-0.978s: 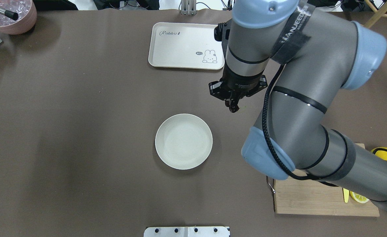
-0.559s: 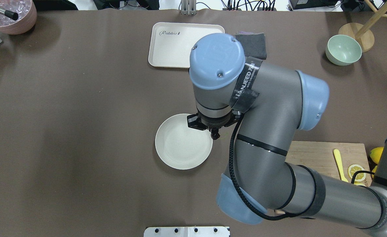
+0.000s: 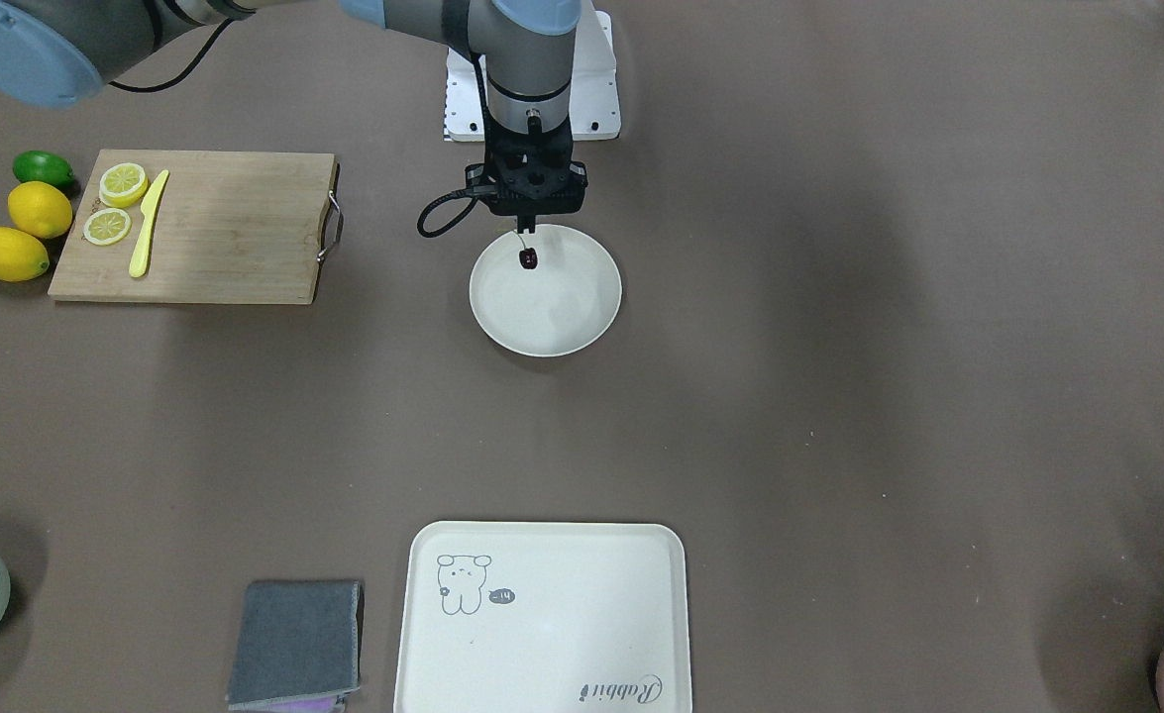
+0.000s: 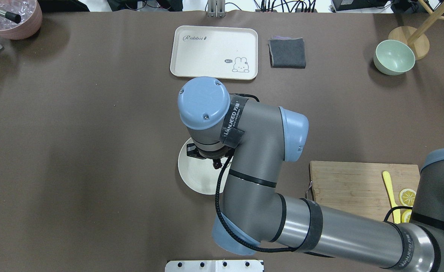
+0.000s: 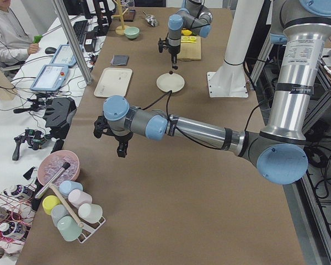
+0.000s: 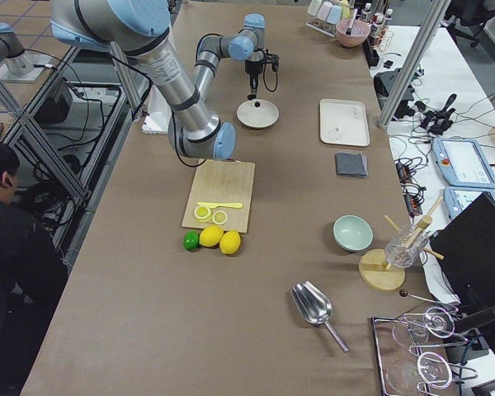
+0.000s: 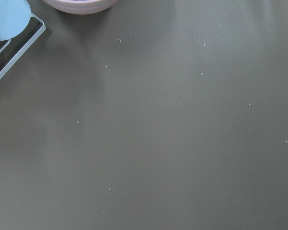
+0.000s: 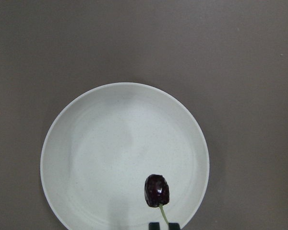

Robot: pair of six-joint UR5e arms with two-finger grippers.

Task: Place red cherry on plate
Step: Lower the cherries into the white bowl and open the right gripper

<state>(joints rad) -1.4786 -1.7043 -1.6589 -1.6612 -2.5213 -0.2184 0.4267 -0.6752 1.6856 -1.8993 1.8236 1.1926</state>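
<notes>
Left pincer (image 5: pixel 121 150): only side view shows it, above bare bench (image 7: pixel 144 143); cannot tell opening. Right pincer (image 3: pixel 525 234): narrow, pinching red cherry (image 8: pixel 156 190) by stem, clearest in wrist view. Cherry hangs above plate (image 8: pixel 110 143), near rim.

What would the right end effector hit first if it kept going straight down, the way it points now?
The plate, which lies below. The red cherry, hanging by its stem from the right end effector, would probably touch it first; the remaining height is unclear.
</notes>
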